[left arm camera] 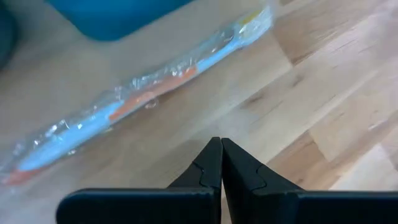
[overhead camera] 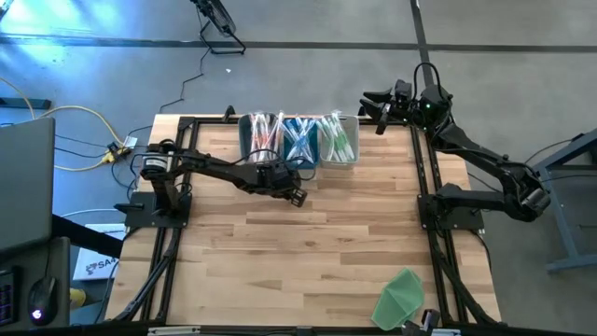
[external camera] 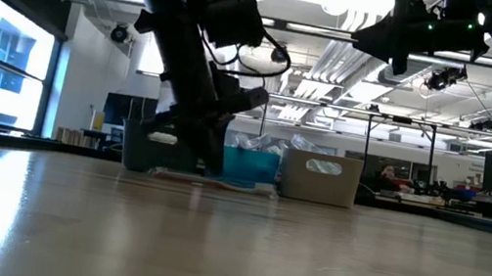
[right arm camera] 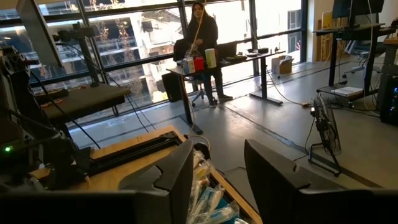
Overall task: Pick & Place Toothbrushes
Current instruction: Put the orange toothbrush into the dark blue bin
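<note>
A toothbrush in a clear wrapper, light blue with orange, lies flat on the wood just in front of the blue bin. My left gripper is shut and empty, and its tips point slanting down at the bare wood beside that toothbrush; it also shows in the high view. Three bins stand in a row at the table's far edge: a dark one with pink toothbrushes, the blue one, and a clear one with green toothbrushes. My right gripper hangs open, raised over the far right.
A flat green sheet lies at the table's near right edge. Black frame rails run along both sides of the table. Bare wood fills the middle and near part. Beyond the table, in the right wrist view, a person stands at a desk.
</note>
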{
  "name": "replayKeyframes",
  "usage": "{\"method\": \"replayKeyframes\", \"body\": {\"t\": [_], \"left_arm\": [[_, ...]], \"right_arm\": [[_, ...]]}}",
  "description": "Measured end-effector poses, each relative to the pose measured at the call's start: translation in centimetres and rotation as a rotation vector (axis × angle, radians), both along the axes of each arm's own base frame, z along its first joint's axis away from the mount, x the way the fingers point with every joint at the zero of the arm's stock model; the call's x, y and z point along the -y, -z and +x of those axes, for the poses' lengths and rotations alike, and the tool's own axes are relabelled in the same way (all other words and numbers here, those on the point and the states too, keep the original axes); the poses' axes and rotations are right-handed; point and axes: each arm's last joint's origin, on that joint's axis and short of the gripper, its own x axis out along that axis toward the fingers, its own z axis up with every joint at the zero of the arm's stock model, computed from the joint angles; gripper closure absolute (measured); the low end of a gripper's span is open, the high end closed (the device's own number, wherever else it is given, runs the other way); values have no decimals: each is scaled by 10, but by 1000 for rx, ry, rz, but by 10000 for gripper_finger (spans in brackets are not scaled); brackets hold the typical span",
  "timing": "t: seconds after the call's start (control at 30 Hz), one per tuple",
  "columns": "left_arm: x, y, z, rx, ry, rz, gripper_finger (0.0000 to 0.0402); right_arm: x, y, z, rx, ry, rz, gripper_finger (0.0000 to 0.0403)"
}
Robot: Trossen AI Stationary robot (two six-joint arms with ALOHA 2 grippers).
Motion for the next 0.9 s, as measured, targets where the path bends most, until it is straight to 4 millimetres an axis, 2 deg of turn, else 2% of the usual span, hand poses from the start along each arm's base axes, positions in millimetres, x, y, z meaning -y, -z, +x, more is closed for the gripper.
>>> {"method": "replayKeyframes", "body": {"t": [0.33, 0.9], "left_arm": [[0, -20, -1, 64, 54, 52, 402], [-1, -39, 8, 30, 278, 202, 402]], "right_arm": [[0, 0, 0, 0, 0, 0, 267], [0, 0, 0, 0, -4, 0, 267]]}}
